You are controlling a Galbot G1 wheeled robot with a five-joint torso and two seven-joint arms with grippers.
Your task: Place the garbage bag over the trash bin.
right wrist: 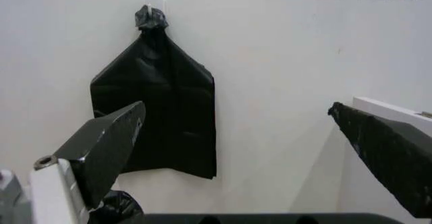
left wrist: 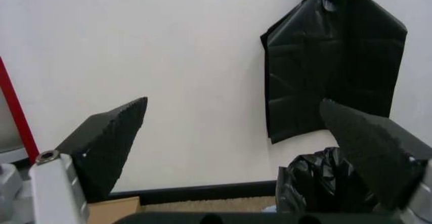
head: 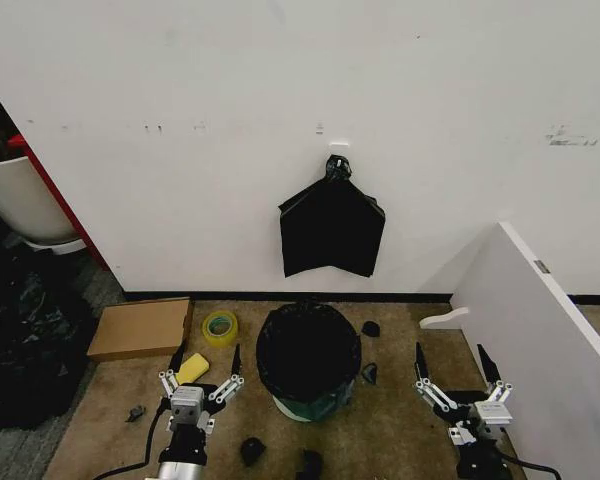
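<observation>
Black-fingered grippers: I count two, both low on my side of the carpet. Left gripper (head: 202,372) has its jaws spread wide and empty, just left of the bin. Right gripper (head: 455,369) is likewise released, well apart to the right, near the white slanted panel (head: 540,320).
Bin: one round green plastic trash bin (head: 302,408) stands on the carpet between my arms.
Bag: one glossy black crinkly garbage bag (head: 308,350) already drapes over its mouth and sides; a strip of the base shows bare.
Risk: I judge the loose film could slip off the rim or snag on a finger, tipping the light bucket.
Scraps: about five dark bits around the bin.
Beyond: one yellow tape roll (head: 220,327), one flat cardboard box (head: 140,329).
Wall: one black knotted bundle (head: 331,229).
</observation>
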